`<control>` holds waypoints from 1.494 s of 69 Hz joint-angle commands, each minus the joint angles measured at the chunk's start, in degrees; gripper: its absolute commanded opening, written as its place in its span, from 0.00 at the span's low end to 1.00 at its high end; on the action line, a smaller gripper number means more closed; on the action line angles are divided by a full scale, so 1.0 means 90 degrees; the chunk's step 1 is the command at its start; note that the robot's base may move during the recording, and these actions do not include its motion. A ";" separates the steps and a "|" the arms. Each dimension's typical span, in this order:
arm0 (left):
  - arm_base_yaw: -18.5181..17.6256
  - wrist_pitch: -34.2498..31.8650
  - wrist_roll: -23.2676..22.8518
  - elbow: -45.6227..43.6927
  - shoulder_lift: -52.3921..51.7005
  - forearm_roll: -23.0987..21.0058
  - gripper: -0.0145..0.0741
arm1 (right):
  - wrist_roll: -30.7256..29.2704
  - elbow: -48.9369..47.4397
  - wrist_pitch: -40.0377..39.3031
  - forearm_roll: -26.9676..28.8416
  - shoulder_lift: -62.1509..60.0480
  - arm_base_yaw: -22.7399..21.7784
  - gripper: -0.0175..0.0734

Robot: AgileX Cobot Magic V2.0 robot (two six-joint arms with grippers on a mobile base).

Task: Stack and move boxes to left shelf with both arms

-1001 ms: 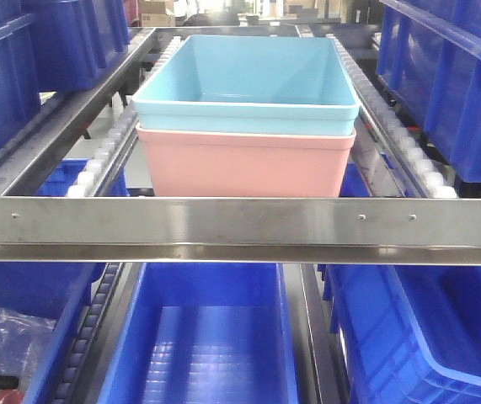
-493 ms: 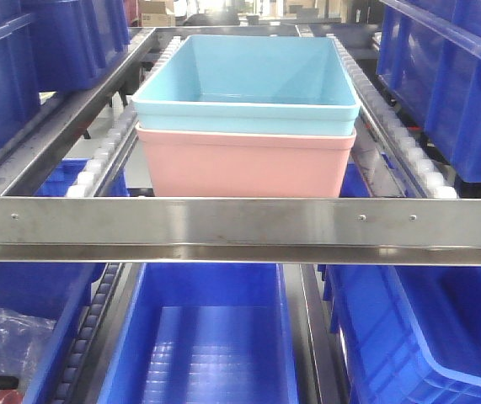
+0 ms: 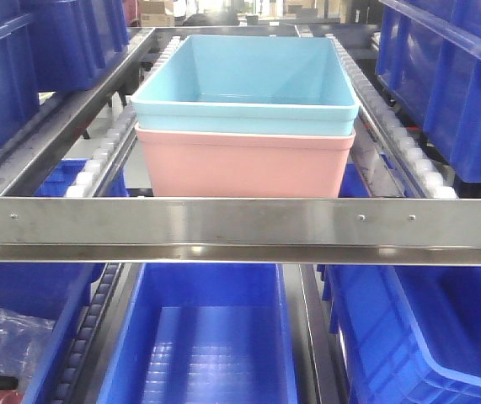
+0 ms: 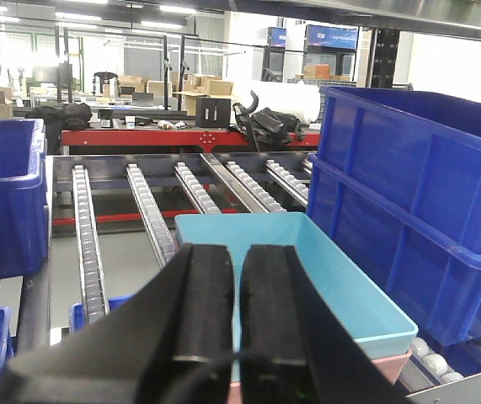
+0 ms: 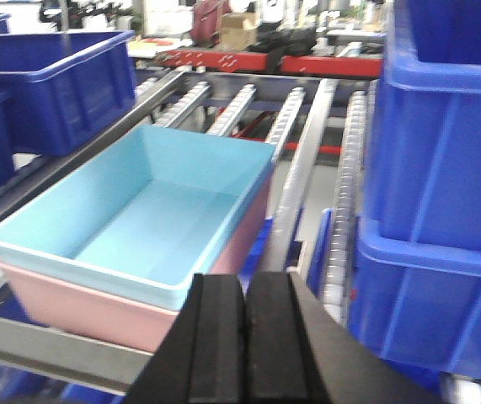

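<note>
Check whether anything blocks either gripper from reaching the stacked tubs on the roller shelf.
Nothing visible does. The light blue tub sits nested in the pink tub on the roller rails. The left gripper and right gripper, both shut, face the stack with open air between.

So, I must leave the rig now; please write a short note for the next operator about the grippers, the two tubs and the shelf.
Left gripper: shut, holding nothing, raised in front of the tubs.
Right gripper: shut, empty, in front of the stack, toward its right side.
Light blue tub is nested inside the pink tub; the stack rests on the roller rails of the shelf, just behind the steel front crossbar.
Done: stacking, and the stack appears placed.
Left: confirm this is the left shelf; retract both arms.
</note>
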 commanded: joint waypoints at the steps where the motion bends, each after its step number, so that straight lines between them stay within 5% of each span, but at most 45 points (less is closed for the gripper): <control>1: -0.0023 -0.0553 -0.0048 -0.0188 0.0015 -0.0041 0.18 | -0.1094 0.0229 -0.1096 0.0740 -0.0169 -0.0351 0.25; 25: -0.0023 -0.0553 -0.0048 -0.0188 0.0015 -0.0032 0.18 | -0.1291 0.1877 -0.1145 0.1064 -0.2191 -0.1238 0.25; 103: -0.0023 -0.0544 -0.0048 -0.0188 0.0015 -0.0013 0.18 | -0.1292 0.2470 -0.1169 0.1070 -0.2823 -0.1239 0.25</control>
